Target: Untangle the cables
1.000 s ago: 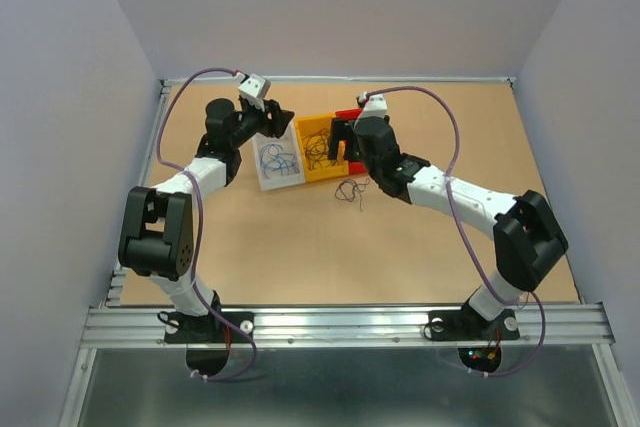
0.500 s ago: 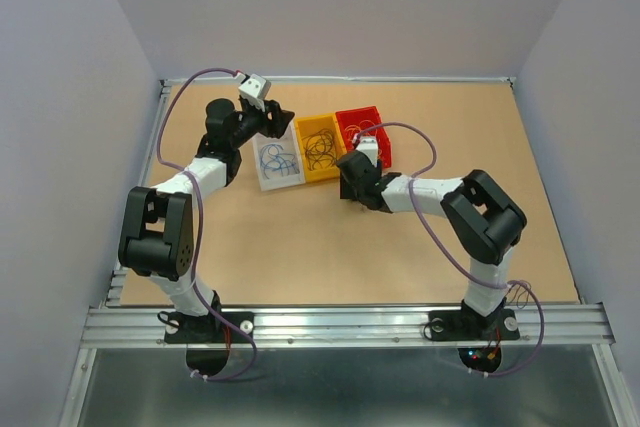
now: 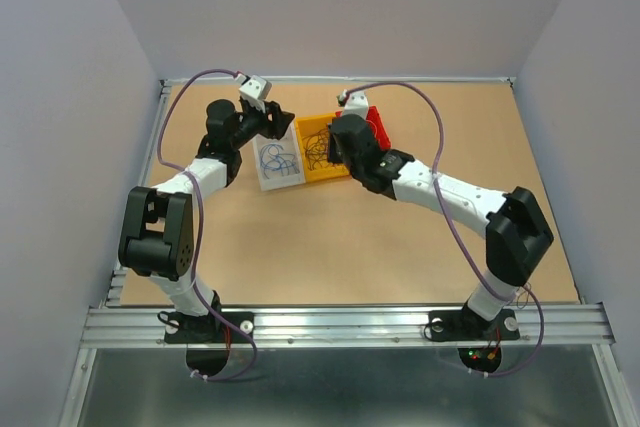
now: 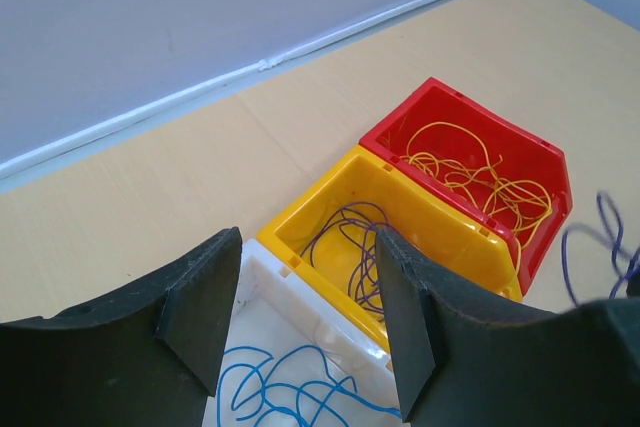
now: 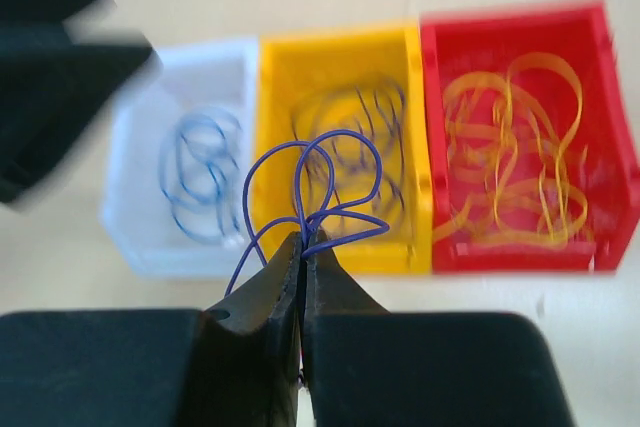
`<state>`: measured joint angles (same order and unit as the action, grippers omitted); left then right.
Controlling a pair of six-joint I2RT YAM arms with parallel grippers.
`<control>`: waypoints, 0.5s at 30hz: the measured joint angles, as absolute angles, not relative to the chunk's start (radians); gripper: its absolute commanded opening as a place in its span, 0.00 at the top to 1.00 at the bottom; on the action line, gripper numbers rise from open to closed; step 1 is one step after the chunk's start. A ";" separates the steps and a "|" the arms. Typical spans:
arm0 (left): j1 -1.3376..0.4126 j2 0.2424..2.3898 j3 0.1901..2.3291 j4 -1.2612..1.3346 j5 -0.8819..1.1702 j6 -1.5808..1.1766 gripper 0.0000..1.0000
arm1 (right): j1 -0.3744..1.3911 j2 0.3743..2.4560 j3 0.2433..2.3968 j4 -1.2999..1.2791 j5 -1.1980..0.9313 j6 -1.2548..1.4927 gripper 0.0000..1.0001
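purple wire [image 5: 335, 147], hair-thin and curled into two loops, stands up out of the right gripper [image 5: 302, 239], whose jaws are pinched fully together on the spot where the loops cross. in the top view that gripper hangs above the yellow bin [image 5: 400, 252], with the wire clear of everything below it.

the other cables lie sorted in three bins set side by side toward the far side of the table [image 3: 300, 247]: blue wires [image 5: 200, 172] in the white bin [image 5: 120, 197], dark wires [image 5: 345, 107] in the yellow one, orange wires [image 5: 510, 157] in the red bin [image 5: 500, 257]. the left gripper [image 4: 305, 332] hovers above the far end of the white bin with its fingers [image 4: 200, 317] spread and nothing between them.

judging by its look, such a wire weighs almost nothing, is springy rather than limp, and holds its curl, so it will bounce and swing on any quick move. it is too thin to grip with anything short of a full close, and smooth enough to slide out if caught near an end. the crossing of the loops, where two strands double up, seems the best hold. its curls will likely hook any neighbour they brush, so it should be let go low inside the bin of its own colour, probably the yellow one.
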<state>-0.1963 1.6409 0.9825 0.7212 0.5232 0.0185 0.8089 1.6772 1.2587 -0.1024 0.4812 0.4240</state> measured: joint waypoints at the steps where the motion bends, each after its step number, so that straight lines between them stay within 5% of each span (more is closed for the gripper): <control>1: -0.196 1.641 0.981 0.720 0.523 0.019 0.33 | 0.808 1.695 1.338 -0.093 0.492 0.408 0.99; 10: -0.196 1.641 0.980 0.721 0.522 0.020 0.33 | 0.796 2.092 1.745 -0.057 0.615 0.325 0.94; 11: -0.196 1.641 0.980 0.721 0.522 0.020 0.33 | 0.793 2.136 1.744 -0.076 0.616 0.331 0.86; 14: -0.196 1.641 0.980 0.721 0.522 0.021 0.33 | 0.779 2.244 1.720 -0.137 0.601 0.353 0.23; 15: -0.196 1.641 0.980 0.721 0.521 0.022 0.33 | 0.770 2.280 1.694 -0.171 0.599 0.370 0.21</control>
<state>-0.1963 1.6409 0.9802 0.7208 0.5213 0.0216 0.7700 2.2799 1.6939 -0.1707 0.5987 0.3698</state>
